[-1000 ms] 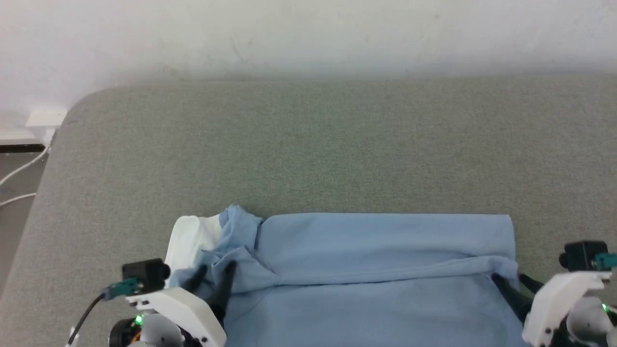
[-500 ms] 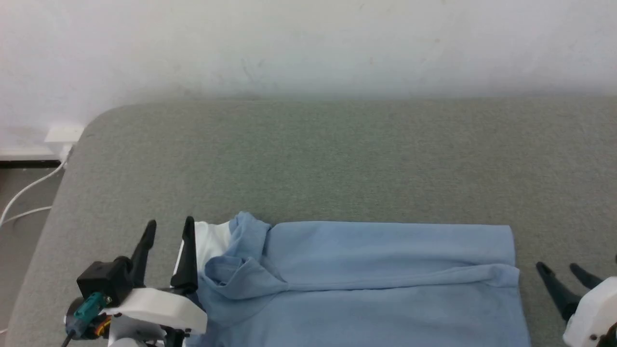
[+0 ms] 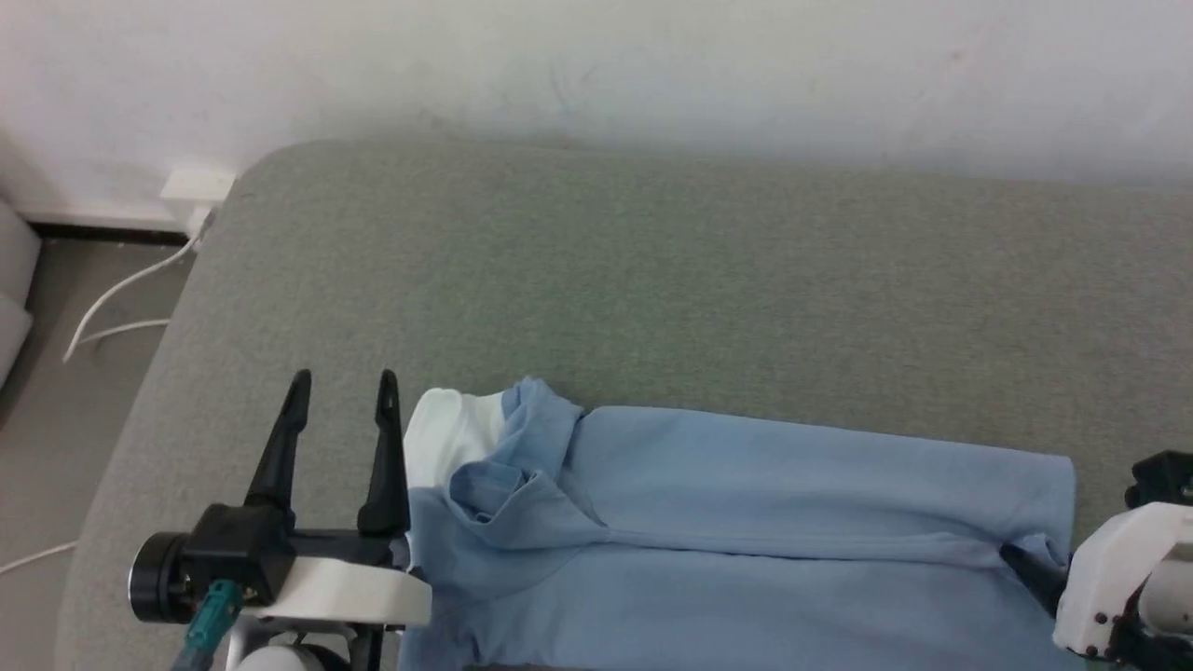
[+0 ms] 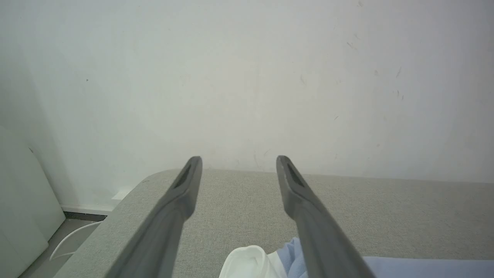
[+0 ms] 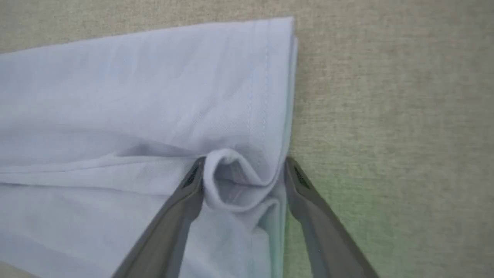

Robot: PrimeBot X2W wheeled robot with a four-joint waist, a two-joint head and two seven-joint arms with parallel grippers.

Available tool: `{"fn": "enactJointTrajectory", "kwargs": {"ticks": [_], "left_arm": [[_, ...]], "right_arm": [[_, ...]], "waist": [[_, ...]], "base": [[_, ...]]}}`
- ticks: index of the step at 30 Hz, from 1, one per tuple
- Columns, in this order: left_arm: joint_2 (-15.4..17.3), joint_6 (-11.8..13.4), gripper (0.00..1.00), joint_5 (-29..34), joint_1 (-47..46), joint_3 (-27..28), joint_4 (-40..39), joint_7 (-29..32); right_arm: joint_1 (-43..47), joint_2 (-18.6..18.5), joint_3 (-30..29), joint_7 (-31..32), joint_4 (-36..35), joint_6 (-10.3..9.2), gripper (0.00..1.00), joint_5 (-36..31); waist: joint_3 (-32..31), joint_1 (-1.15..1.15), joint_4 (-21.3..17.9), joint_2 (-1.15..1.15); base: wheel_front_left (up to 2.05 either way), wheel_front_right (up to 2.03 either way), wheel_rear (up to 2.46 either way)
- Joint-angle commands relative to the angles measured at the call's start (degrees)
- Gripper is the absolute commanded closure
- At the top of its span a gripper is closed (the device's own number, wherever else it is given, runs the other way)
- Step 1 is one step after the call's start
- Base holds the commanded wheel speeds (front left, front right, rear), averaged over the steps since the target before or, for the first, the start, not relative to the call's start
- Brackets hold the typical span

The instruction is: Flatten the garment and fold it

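You are looking at the garment (image 3: pixel 764 531) lying folded into a long blue band on the near side of the grey-green cushion (image 3: pixel 652 280), its white collar (image 3: pixel 440 440) poking out at the robot's left end. The head view is giving you the far part of the band. The right wrist view is giving you what the head view hides: a small puckered loop at the hemmed corner is sitting between the fingers of the right gripper (image 5: pixel 244 160). Its jaws are standing wide apart, one finger on the cloth and the other at the cloth's edge over the cushion, pinching nothing. The left gripper (image 3: pixel 343 377) is hanging just beside the collar, jaws apart and holding nothing. Its wrist view is showing you the pale wall (image 4: pixel 247 77) beyond the cushion. The head view is also catching a white cable (image 3: pixel 121 298) trailing on the floor (image 3: pixel 56 447).
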Motion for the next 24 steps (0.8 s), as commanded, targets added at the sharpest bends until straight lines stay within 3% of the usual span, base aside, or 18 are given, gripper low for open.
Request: {"fn": "enactJointTrajectory", "kwargs": {"ticks": [1, 7, 8, 9, 10, 14, 24], "left_arm": [[-0.67, -0.74, 0.00, 1.14, -0.14, 0.21, 0.14, -0.26], [-1.89, -2.33, 0.00, 2.88, 0.13, -0.01, 1.13, -0.26], [-2.00, -2.42, 0.00, 3.06, 0.26, -0.01, 1.29, -0.26], [-2.17, -2.49, 0.00, 3.20, 0.35, -0.02, 1.39, -0.26], [-2.27, -2.61, 0.00, 3.30, 0.46, -0.11, 1.60, -0.26], [-2.27, -2.85, 0.00, 3.65, 0.79, -0.27, 2.50, -0.27], [-1.01, -2.31, 0.00, 3.92, 1.79, -0.33, 2.91, 0.99]], "right_arm": [[-0.46, 0.44, 0.96, 0.99, 1.86, -0.05, 0.00, 0.50], [1.12, 2.03, 3.71, 5.75, 5.08, -0.05, 0.00, 3.18], [1.30, 2.29, 4.03, 7.01, 5.57, -0.05, 0.51, 3.66], [1.40, 2.28, 4.63, 7.96, 5.69, -0.05, 0.66, 3.88], [1.36, 2.41, 5.02, 8.40, 5.60, -0.05, 1.00, 4.35], [0.30, 1.97, 6.45, 8.42, 4.57, -0.05, 1.00, 6.03], [-2.08, -3.15, 6.31, 6.32, -1.01, -0.05, 1.00, 5.51]], "waist": [[1.37, -0.01, 1.83, 0.00], [1.37, -0.01, 1.93, 0.00], [1.28, -0.01, 1.80, 0.00], [1.22, -0.01, 1.73, 0.00], [1.18, -0.01, 1.66, 0.00], [0.55, -0.01, 1.11, 0.00], [-2.87, -0.01, -1.49, 0.00]], "base": [[0.00, 0.00, 0.00], [0.00, 0.00, 0.00], [0.00, 0.00, 0.00], [0.00, 0.00, 0.00], [0.00, 0.00, 0.00], [0.00, 0.00, 0.00], [0.00, 0.00, 0.00]]}}
